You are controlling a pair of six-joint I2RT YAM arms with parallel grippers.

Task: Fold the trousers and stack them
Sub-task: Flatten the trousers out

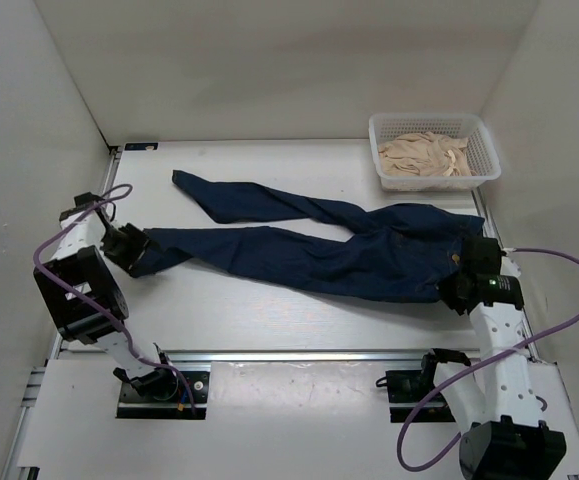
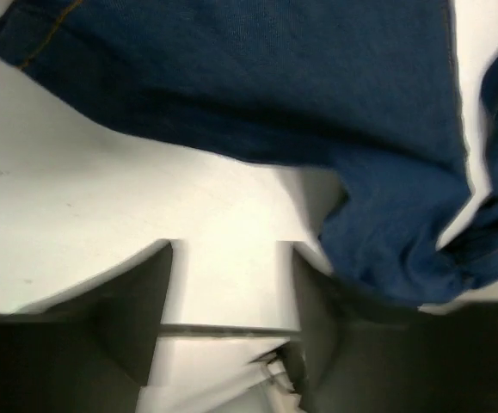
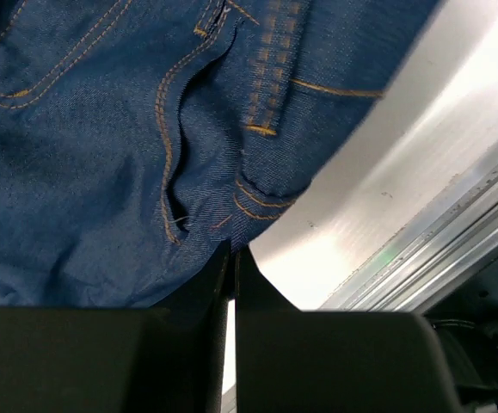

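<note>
Left hand sits at the near leg's hem with its fingers spread, only bare worktop between them, so I'd slide it right and get both denim layers in before closing. The trousers stretch across the middle of the worktop, long axis left-to-right: hems left, legs splayed, waist right. Right hand is pressed together at the waistband edge; can't tell if any cloth is caught.
</note>
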